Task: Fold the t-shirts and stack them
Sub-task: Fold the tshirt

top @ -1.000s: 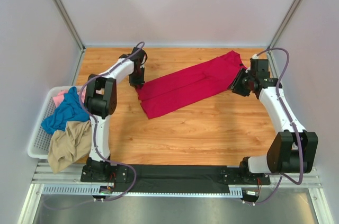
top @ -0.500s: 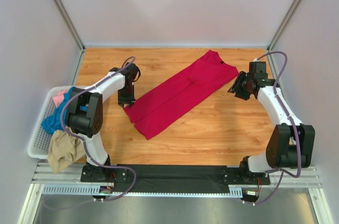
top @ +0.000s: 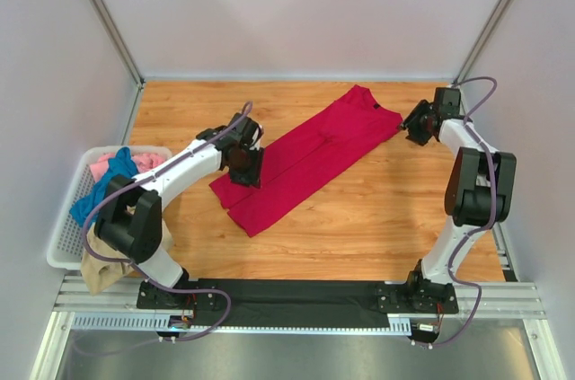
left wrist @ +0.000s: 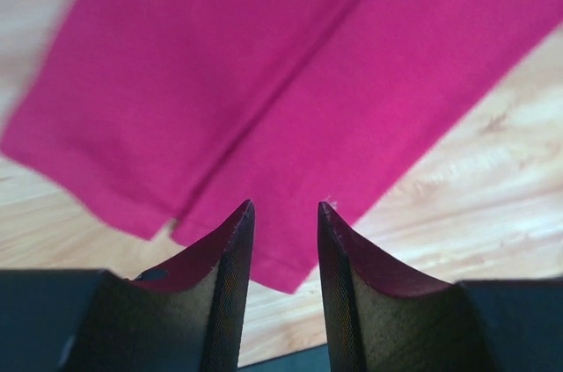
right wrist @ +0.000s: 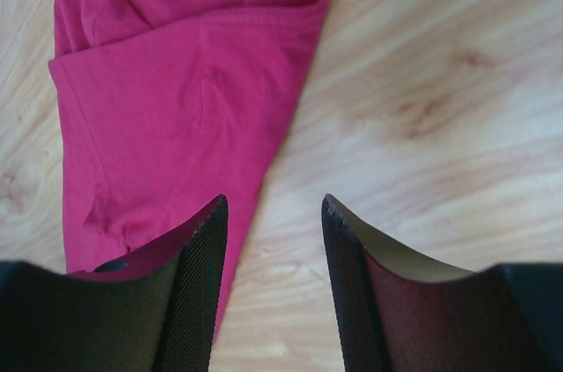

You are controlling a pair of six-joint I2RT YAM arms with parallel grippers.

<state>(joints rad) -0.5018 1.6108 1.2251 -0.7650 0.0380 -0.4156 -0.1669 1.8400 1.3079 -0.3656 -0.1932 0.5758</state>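
Red shirt (top: 301, 160) lies on the table (top: 386, 218), a long folded band, neck toward 1 o'clock, hem toward 7; both grips released it within the last second. Left gripper (top: 246, 167) has moved over the hem end, jaws narrowly apart, empty. Right gripper (top: 415, 123) pulled back to 2 o'clock, jaws wider, empty. Lengthwise fold looks done, crosswise fold likely next. Other shirts (top: 110, 193) wait in the basket (top: 61, 245) at 9
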